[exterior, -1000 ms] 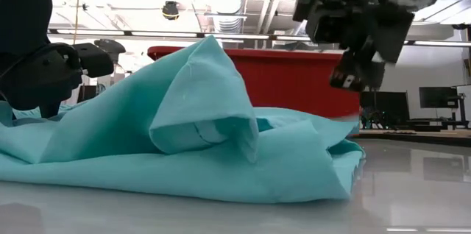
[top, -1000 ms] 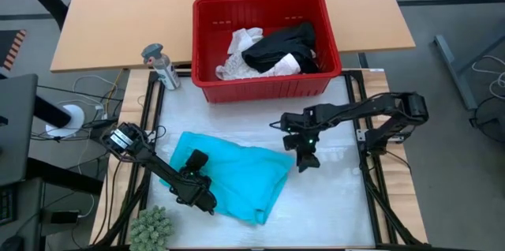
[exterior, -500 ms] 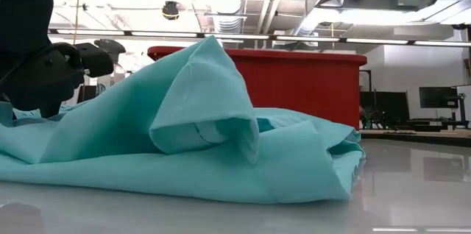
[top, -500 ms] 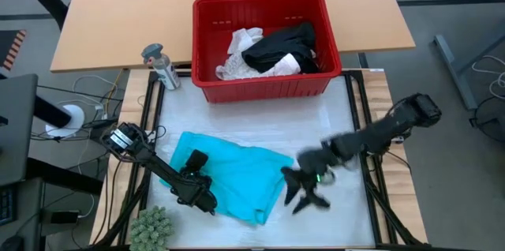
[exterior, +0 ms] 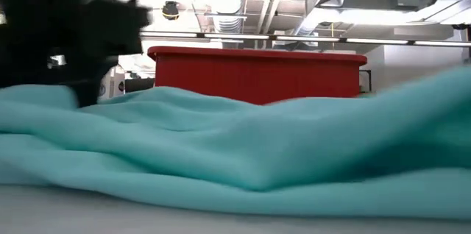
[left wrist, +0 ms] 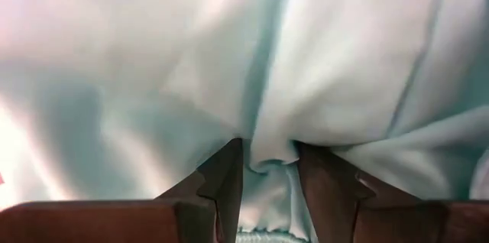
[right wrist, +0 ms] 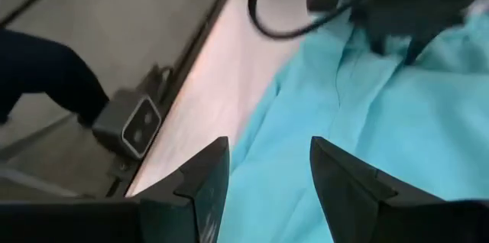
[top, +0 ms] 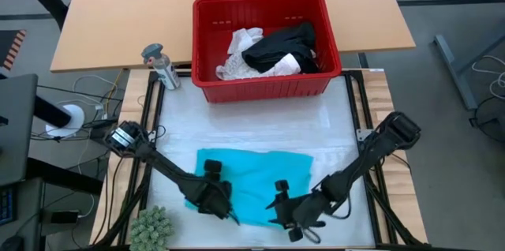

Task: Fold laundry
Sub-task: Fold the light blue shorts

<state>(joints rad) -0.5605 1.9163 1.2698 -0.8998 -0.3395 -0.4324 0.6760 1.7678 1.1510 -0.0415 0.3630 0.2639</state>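
Your teal garment [top: 256, 180] lies spread on white mat [top: 252, 129], near front edge, well clear of red basket [top: 207, 42]. Your left gripper [top: 223, 204] sits at garment's front-left edge, fingers [left wrist: 225, 178] pinched on fold of teal cloth. Your right gripper [top: 286, 207] is raised at garment's front-right edge; its fingers [right wrist: 202, 178] stand apart, nothing between them, teal cloth just beyond. Black garment [top: 284, 46] and white garments [top: 241, 50] sit in basket. Spray bottle [top: 160, 65] stands left of basket; green plant [top: 151, 227] at front-left corner.
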